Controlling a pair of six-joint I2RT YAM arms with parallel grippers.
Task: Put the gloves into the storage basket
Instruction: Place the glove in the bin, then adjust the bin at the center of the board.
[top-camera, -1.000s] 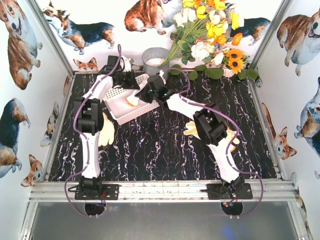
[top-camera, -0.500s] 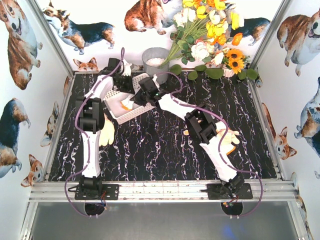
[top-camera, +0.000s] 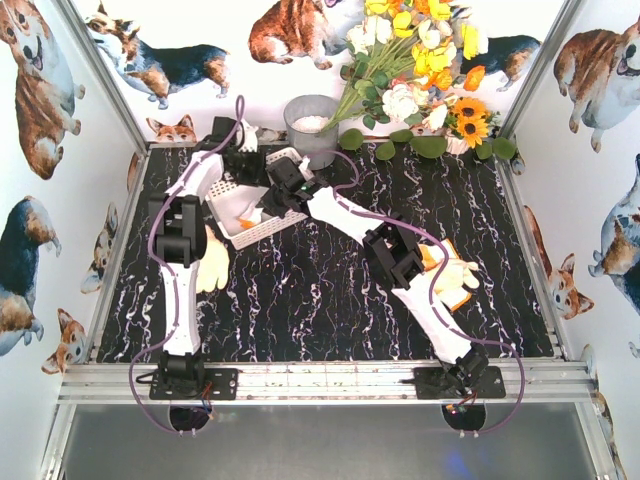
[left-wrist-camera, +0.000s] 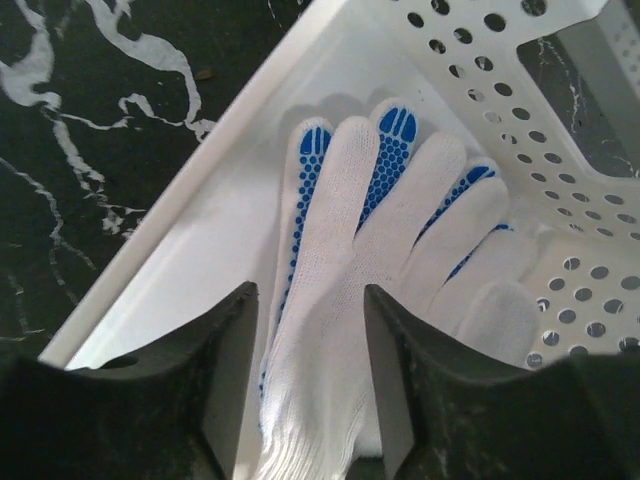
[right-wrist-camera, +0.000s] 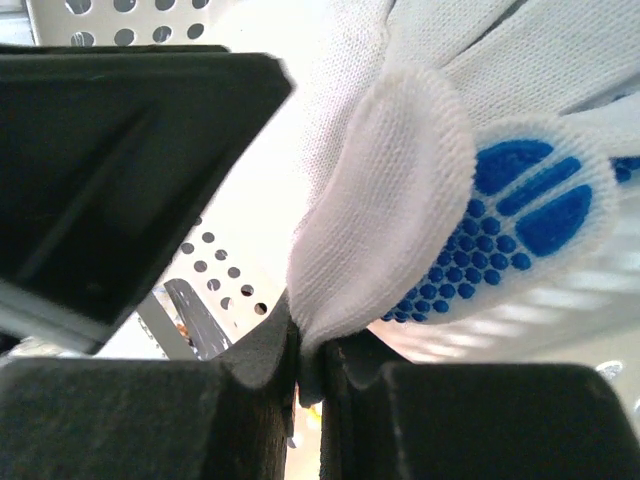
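One glove is down: my left gripper (left-wrist-camera: 308, 300) has just spread its jaws, leaving the blue-dotted glove (left-wrist-camera: 370, 200) flat on the storage basket (left-wrist-camera: 480, 60) floor, which I judge delivered. My right gripper (right-wrist-camera: 305, 350) has swung over the basket, pinching a dotted glove fold (right-wrist-camera: 420, 170); I cannot tell whether it is the same glove or its mate. More gloves (top-camera: 212, 268) wait on the table (top-camera: 300, 300). I can read no brand or writing.

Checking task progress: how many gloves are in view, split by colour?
blue-dotted white glove: at least 1, in the storage basket
cream glove with orange cuff: 1
pale yellow glove: 1
yellow-and-orange gloves: at least 1
Total: at least 4
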